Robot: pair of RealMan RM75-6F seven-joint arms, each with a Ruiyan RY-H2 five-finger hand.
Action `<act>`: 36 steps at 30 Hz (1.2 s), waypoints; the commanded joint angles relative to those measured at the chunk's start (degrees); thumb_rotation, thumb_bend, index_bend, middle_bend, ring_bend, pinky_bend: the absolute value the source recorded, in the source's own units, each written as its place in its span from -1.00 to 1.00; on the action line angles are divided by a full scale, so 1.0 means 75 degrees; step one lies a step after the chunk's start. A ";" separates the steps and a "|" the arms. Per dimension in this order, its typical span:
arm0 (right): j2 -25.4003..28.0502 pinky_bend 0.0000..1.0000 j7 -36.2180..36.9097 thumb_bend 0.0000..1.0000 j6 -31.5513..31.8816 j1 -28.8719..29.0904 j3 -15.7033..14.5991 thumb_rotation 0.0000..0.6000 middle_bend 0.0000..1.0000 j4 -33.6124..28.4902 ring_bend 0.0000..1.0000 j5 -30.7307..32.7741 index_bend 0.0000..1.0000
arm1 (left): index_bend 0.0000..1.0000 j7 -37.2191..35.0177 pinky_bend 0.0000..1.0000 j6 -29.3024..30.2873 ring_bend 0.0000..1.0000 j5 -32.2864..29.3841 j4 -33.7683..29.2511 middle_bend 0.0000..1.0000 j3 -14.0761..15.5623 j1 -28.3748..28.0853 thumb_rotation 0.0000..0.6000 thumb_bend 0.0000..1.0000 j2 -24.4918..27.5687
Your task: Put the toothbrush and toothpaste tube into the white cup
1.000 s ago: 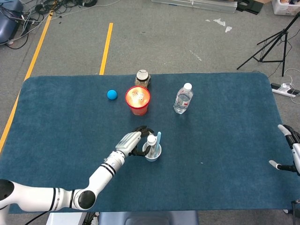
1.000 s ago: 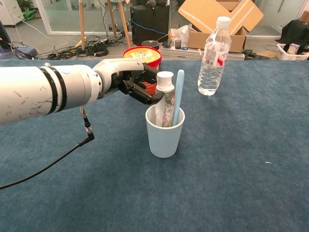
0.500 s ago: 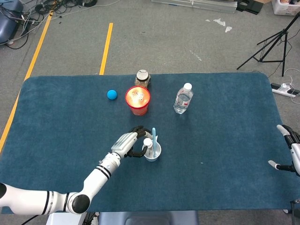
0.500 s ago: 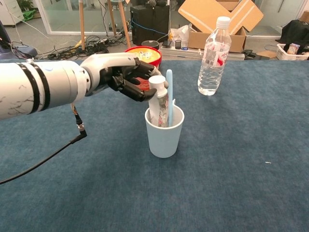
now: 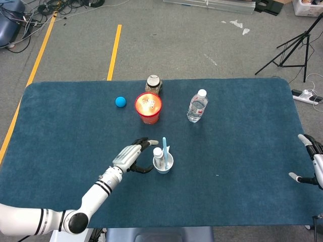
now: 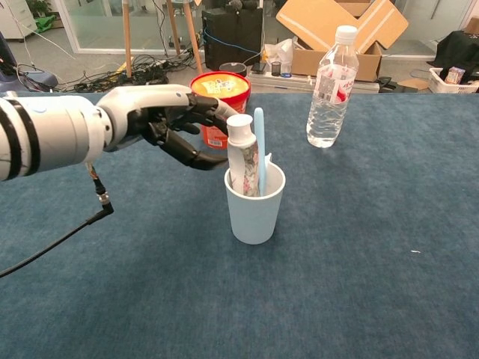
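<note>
Beside the white cup [image 6: 255,208], the left hand [image 6: 168,123] is backing off empty, fingers spread, leaving toothpaste tube [image 6: 241,153] and toothbrush [image 6: 260,147] standing inside.

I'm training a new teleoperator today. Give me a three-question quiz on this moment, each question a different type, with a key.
1. True or false: the toothpaste tube and toothbrush both stand in the white cup.
2. Multiple choice: the left hand is
A. gripping the tube
B. open, beside the cup, holding nothing
C. resting flat on the table
3. Fill in: in the head view, the item nearest the water bottle on its left is the red ____.

Key: 1 true; 2 B; 3 tub. The right hand sits at the table's right edge; it is open and holding nothing.
</note>
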 commanded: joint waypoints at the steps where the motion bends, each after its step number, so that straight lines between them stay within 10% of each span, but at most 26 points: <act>1: -0.0006 0.15 -0.0019 -1.00 0.0001 0.0002 0.0001 1.00 -0.80 -0.0004 -0.73 0.0006 -0.89 | -0.72 0.0122 -0.95 0.0164 -0.93 0.0170 -0.0354 -0.63 0.0175 0.0189 1.00 -0.38 0.0381; 14: -0.0162 0.15 -0.0497 -1.00 -0.0152 0.0102 -0.0005 1.00 -0.80 -0.0050 -0.73 0.0163 -0.89 | -0.57 0.0739 -0.95 0.1956 -0.94 0.2878 -0.1477 -0.68 0.1600 0.1856 1.00 -0.38 0.1994; 26: -0.0383 0.15 -0.1130 -1.00 -0.0211 0.0184 -0.0012 1.00 -0.80 -0.0107 -0.73 0.0347 -0.89 | -0.49 0.0001 -0.95 0.3797 -0.96 0.6091 -0.0387 -0.70 0.3091 0.3786 1.00 -0.38 0.3024; 36: -0.0592 0.15 -0.1685 -1.00 -0.0320 0.0274 -0.0056 1.00 -0.80 -0.0117 -0.73 0.0490 -0.89 | -0.41 -0.0412 -0.95 0.5101 -0.96 0.6598 0.0929 -0.71 0.3099 0.5064 1.00 -0.38 0.2760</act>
